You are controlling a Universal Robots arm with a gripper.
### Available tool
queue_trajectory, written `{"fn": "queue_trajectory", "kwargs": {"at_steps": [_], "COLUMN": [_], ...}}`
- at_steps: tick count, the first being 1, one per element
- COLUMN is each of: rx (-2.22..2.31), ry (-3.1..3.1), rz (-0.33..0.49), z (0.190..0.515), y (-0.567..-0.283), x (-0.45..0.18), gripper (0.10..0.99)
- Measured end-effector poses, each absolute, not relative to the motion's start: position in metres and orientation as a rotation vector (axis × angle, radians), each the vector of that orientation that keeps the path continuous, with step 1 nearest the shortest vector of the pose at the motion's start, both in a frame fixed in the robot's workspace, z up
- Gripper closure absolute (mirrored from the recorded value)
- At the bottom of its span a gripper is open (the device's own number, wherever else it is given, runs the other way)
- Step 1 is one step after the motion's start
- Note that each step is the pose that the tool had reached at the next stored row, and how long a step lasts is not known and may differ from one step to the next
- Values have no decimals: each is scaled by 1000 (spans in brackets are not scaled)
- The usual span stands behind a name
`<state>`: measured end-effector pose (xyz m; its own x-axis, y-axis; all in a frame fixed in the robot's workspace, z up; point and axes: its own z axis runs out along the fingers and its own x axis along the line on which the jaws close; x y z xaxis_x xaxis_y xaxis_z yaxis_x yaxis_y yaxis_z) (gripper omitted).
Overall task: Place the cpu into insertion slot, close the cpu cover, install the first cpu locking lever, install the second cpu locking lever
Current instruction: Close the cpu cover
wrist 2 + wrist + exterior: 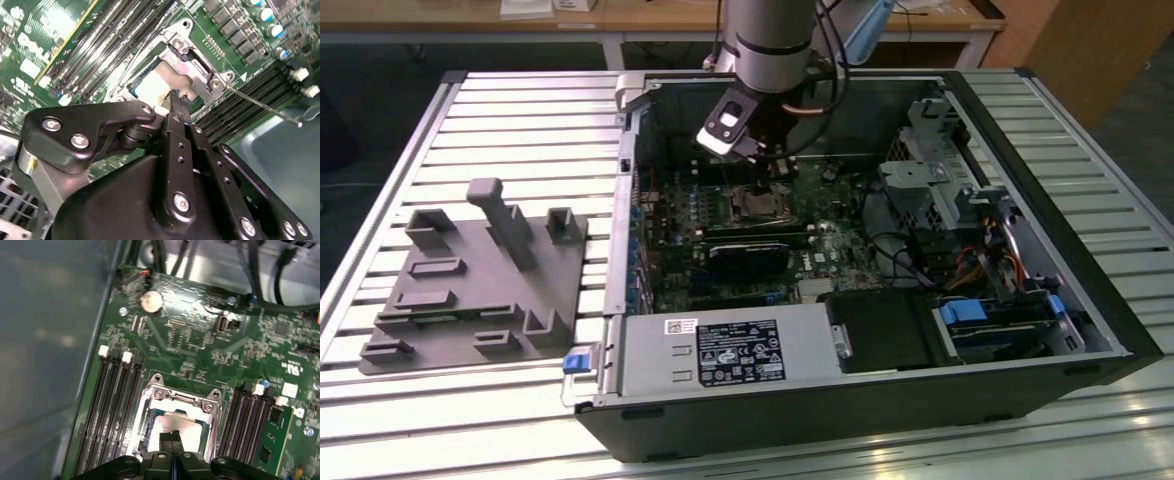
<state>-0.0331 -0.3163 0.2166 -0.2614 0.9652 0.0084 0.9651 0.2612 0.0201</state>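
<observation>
Pincer (172,436) is drawn narrow: in both wrist views the two fingertips (178,98) lie pressed together with nothing between them, so it holds nothing. The tips are directly over the cpu (164,424), at or very near its pale face; contact cannot be confirmed. The cpu lies flat and square in the slot (757,204), so placement is judged done. Around the tips, a silver frame, taken to be the cover (180,399), borders the cpu. It appears to lie down over the chip, but the angle is poor and whether it is fully seated cannot be told. Beside the pincer, a thin lever (260,105) juts out free over the memory slots (112,400), so it is judged unlatched. A second lever cannot be made out. Both lever steps are therefore judged outstanding. Further out lie the green board (190,340) and the open case (854,420).
</observation>
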Motion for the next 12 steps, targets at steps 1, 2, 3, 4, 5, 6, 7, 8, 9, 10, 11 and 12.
{"fn": "queue_trajectory", "kwargs": {"at_steps": [1,2,3,4,5,6,7,8,9,10,11,12], "rx": [1883,1859,1835,1812,1789,1766,1743,1720,1696,1672,1646,1622], "ry": [2508,2526,2543,2560,2576,2593,2608,2624,2640,2655,2672,2686], "rz": [33,33,33,33,33,33,33,34,34,34,34,34], "z": [216,216,216,216,216,216,216,216,216,215,215,215], "y": [-316,-316,-316,-316,-316,-316,-316,-316,-316,-316,-316,-316], "x": [-33,-33,-33,-33,-33,-33,-33,-33,-33,-33,-33,-33], "gripper": [980,980,980,980,980,980,980,980,980,980,980,980]}}
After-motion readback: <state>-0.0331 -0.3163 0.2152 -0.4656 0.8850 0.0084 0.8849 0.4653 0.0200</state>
